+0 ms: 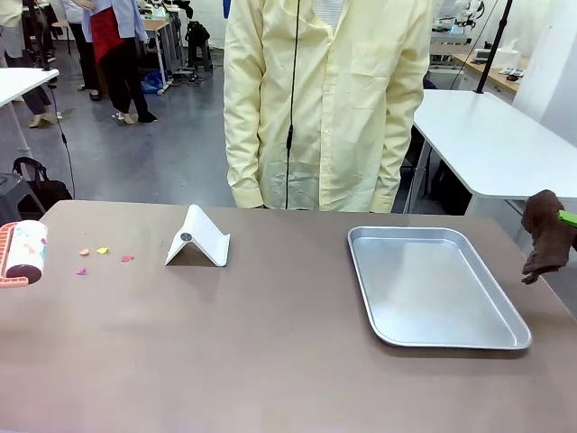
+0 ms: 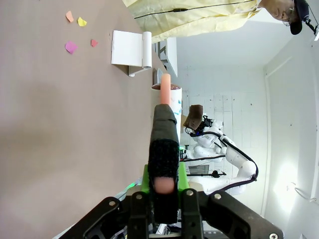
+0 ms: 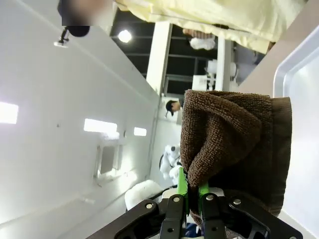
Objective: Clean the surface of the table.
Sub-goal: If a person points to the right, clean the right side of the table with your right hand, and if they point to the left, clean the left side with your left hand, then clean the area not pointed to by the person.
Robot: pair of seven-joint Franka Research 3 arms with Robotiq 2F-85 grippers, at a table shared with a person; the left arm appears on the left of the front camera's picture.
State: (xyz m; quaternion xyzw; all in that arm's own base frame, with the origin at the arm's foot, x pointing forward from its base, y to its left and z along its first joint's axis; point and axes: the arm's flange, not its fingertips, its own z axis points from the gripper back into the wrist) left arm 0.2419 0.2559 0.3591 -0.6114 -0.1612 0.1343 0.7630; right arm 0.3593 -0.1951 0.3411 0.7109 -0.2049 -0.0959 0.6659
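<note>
Gripping a brown cloth [image 3: 224, 134], the right gripper [image 3: 190, 188] has its green pads pinched tight on a fold of the towelling. In the front view the cloth hangs at the right edge of the frame, beside the silver tray [image 1: 364, 271] but clear of it. Just past the left edge, the left gripper [image 2: 163, 183] is clamped on the black-wrapped handle of a lint roller [image 1: 22, 253], which is held well above the table [image 1: 270, 352]. It doesn't touch the top. The brown table fills the lower half of the frame. Four coloured paper scraps [image 1: 102, 250] lie on it just right of the roller. A white stand [image 1: 198, 239] sits left of centre, the tray lies flat at the right, and a person [image 1: 325, 99] in a pale yellow coat stands top centre.
</note>
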